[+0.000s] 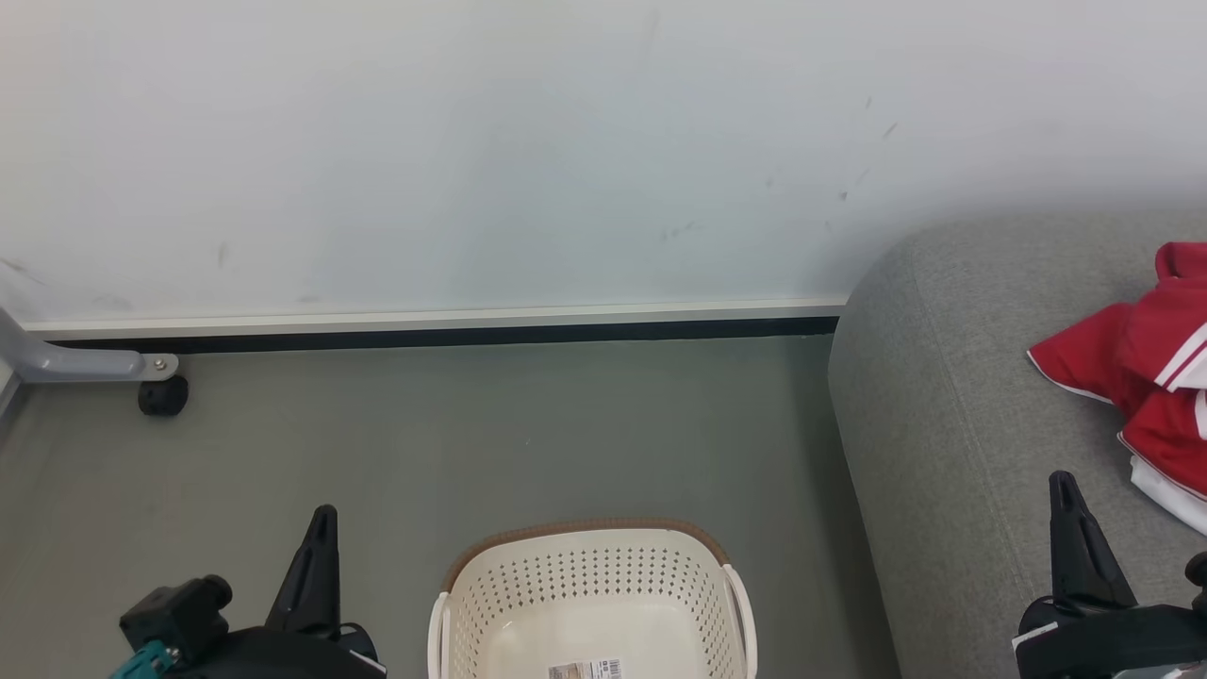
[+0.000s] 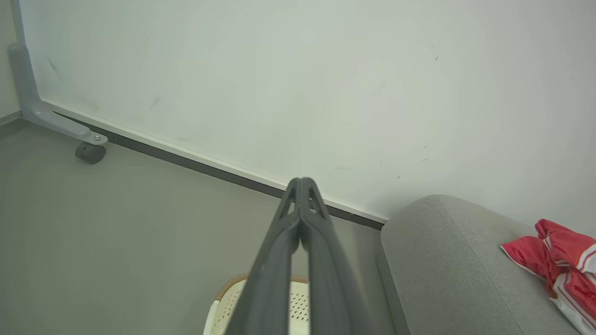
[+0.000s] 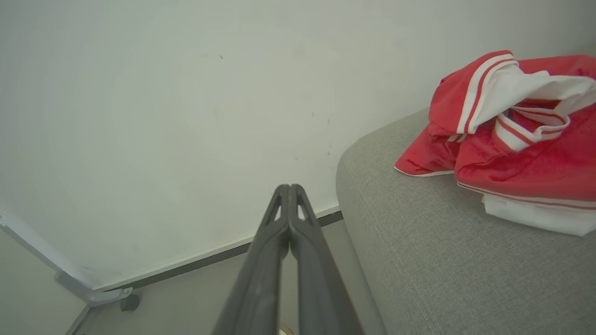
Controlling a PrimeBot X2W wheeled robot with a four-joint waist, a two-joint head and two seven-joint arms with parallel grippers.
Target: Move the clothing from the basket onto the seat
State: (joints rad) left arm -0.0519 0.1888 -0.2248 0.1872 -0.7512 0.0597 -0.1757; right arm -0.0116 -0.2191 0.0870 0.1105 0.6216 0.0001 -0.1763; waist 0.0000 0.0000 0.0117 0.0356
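You are facing a pale wall (image 1: 471, 141) and grey floor (image 1: 424, 434), with the grey sofa (image 1: 943, 405) sitting on your right, the red clothing (image 1: 1141, 368) lying heaped on its seat, and the white basket (image 1: 589, 585) between your arms showing no garment in its visible part. The left gripper (image 1: 323, 517) and right gripper (image 1: 1063, 483) are both pressing their fingers together on nothing. The right one is hovering near the heap, so swinging it across could, I judge, snag the loose fabric and drag it off the seat.
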